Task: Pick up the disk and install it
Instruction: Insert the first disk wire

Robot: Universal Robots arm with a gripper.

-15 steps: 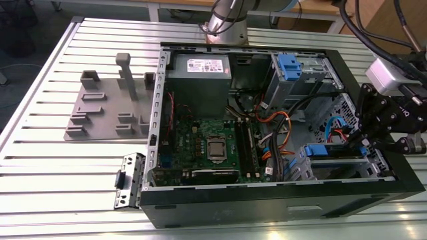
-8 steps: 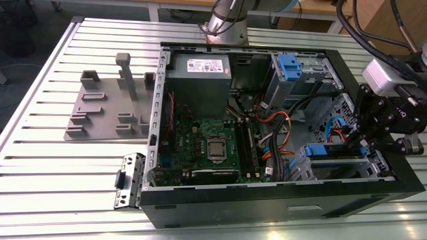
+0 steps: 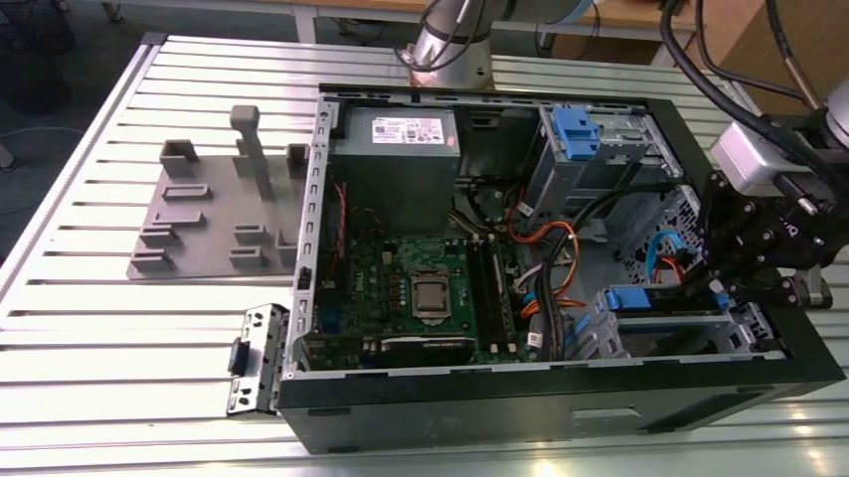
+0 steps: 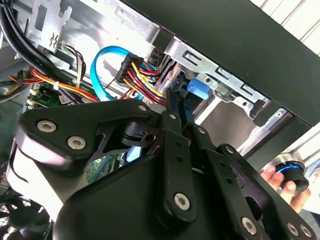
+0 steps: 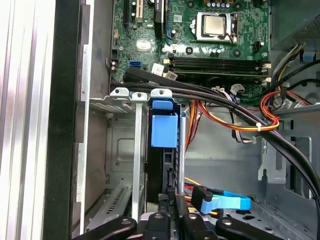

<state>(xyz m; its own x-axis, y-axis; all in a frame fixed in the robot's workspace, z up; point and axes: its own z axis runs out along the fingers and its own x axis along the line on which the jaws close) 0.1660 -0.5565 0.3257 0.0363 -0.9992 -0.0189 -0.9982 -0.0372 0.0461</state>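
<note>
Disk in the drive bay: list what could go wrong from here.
1. The disk stands in a narrow slot beside a metal rail. A slight tilt could jam its blue carrier against that rail.
2. The blue cable connector and the coloured wires lie close to the claw, so arm motion may snag them.
3. A person's hand is near the case edge in the second wrist view, which could be a contact hazard.

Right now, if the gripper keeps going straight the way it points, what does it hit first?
Most likely the disk: in the first wrist view the gripper sits at its near edge, in line with the blue carrier standing in the drive bay. Depth is unclear; the disk may already be between the fingers.
</note>
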